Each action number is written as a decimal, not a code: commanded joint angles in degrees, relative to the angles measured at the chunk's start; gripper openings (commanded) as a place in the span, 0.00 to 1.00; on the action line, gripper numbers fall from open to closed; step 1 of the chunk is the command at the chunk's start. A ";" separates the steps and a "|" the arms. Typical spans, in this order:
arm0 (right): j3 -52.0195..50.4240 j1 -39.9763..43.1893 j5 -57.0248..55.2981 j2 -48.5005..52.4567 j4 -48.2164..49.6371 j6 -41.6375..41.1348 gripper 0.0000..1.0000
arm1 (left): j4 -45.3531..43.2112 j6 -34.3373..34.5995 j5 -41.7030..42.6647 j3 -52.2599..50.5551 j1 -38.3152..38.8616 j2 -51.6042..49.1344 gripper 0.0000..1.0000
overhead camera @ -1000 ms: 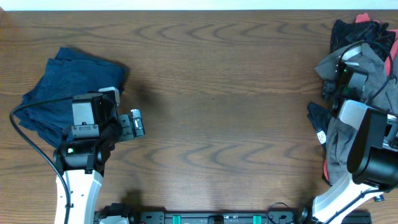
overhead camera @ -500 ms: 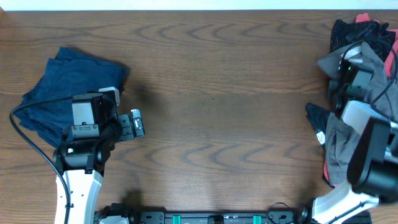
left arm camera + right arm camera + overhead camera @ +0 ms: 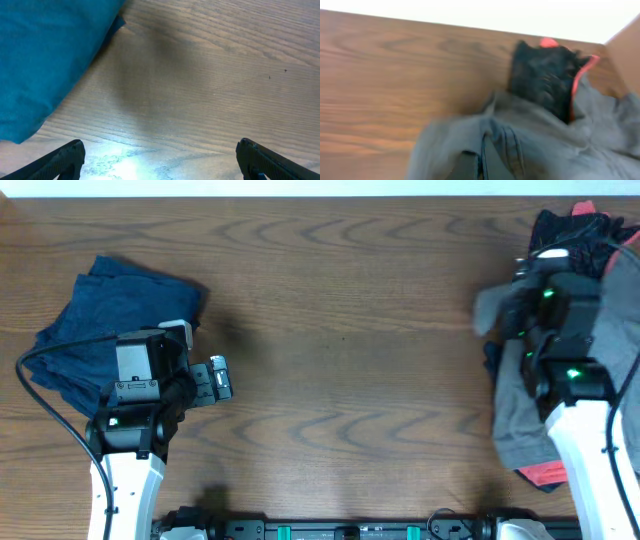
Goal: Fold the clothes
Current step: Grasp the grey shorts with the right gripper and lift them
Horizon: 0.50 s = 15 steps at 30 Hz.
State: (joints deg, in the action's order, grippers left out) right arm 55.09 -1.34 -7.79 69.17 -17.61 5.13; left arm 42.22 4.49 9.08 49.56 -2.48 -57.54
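Note:
The grey-taupe shorts point(image 3: 515, 408) hang bunched from my right gripper point(image 3: 505, 315) at the table's right side, lifted and blurred by motion. In the right wrist view the grey fabric point(image 3: 520, 140) fills the lower frame, and my right gripper point(image 3: 482, 167) is shut on a fold of it, its fingers mostly buried in the cloth. Near the folded navy garment point(image 3: 110, 320) on the left, my left gripper point(image 3: 220, 378) stands open. The left wrist view shows it point(image 3: 160, 157) wide over bare wood, beside the navy cloth point(image 3: 45, 55).
A black patterned garment point(image 3: 570, 225) and red cloth point(image 3: 545, 473) lie with the shorts at the right edge. The same black garment point(image 3: 542, 75) and red cloth point(image 3: 580, 70) sit beyond the grey fabric in the right wrist view. The wood table point(image 3: 340, 340) spans between the arms.
My right gripper has shut on the grey shorts and swung left and up, pulling the fabric off the pile toward the middle. The left arm has not moved.

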 commanded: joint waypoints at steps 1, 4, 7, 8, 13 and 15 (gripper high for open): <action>0.57 -5.73 2.23 -1.27 5.77 -7.69 0.01 | 0.02 0.35 0.79 1.36 -0.17 -0.02 0.98; 0.57 -8.76 2.27 0.98 18.05 -11.02 0.01 | -0.50 0.39 1.01 1.36 -0.17 -0.02 0.98; 0.57 -10.45 2.27 4.87 25.86 -13.70 0.01 | -1.16 0.55 1.03 1.36 -0.17 -0.02 0.98; 0.57 -10.82 2.29 6.64 27.19 -15.87 0.01 | -1.36 0.55 1.03 1.36 -0.17 -0.02 0.98; 0.57 -12.07 8.96 14.12 23.71 -19.65 0.47 | -1.60 0.55 1.03 1.36 -0.17 -0.02 0.98; 0.57 -11.87 7.72 15.12 19.26 -19.23 0.64 | -1.60 0.55 1.09 1.36 -0.17 -0.04 0.98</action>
State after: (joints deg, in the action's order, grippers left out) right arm 55.31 -12.88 -2.26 82.85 4.69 -11.73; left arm 40.64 4.49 9.50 49.60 -2.48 -57.54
